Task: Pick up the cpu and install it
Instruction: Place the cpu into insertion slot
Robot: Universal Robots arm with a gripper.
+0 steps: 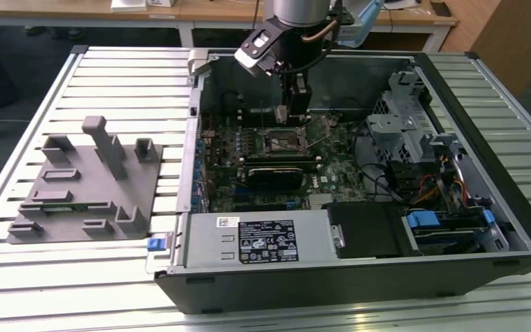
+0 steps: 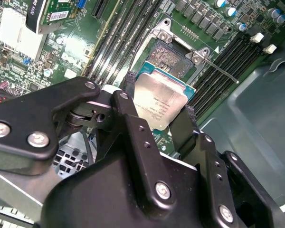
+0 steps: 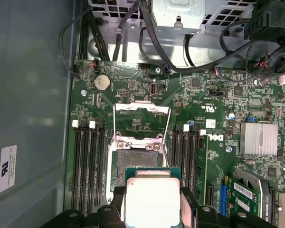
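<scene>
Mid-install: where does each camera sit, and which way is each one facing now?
Exterior view: off the arm, raised, looking down into the open black computer case on the slatted table; the arm's black gripper reaches inside.
Second wrist view: on the wrist, looking obliquely past the gripper's linkages at the small square silvery-topped cpu it grips, open dark socket frame behind.
First wrist view: on the wrist, facing squarely down at the green motherboard; the gripper holds the cpu.
Shared: both wrist views show cpu, gripper and socket frame.

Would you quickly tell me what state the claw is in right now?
Claw: closed on the cpu, near the empty socket.
</scene>
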